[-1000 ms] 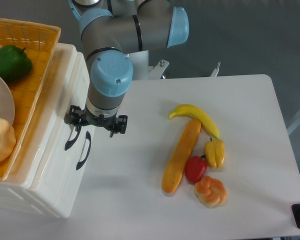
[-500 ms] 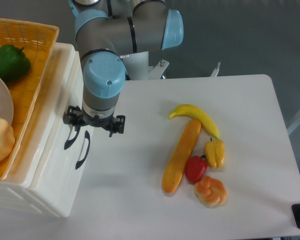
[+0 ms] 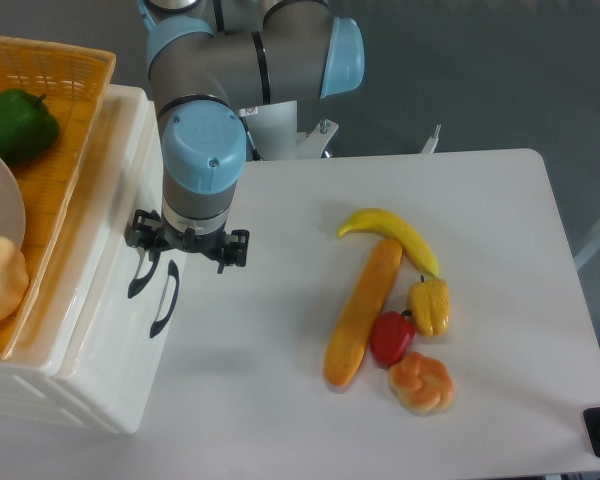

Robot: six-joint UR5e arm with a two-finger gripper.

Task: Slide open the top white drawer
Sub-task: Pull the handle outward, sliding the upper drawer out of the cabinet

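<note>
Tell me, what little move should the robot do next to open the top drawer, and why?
Probably ease the gripper a bit lower onto the top drawer's black handle and close the jaws. The gripper sits right over the cabinet front beside both handles, and the drawer looks shut. The jaws are wide open, so they do not hold anything yet; a firm hold should come before pulling.

Glossy cream-white top white drawer (image 3: 130, 190) with black handle (image 3: 140, 275), orange woven basket (image 3: 65, 130), yellow banana (image 3: 390, 232), white table (image 3: 480, 250).
</note>
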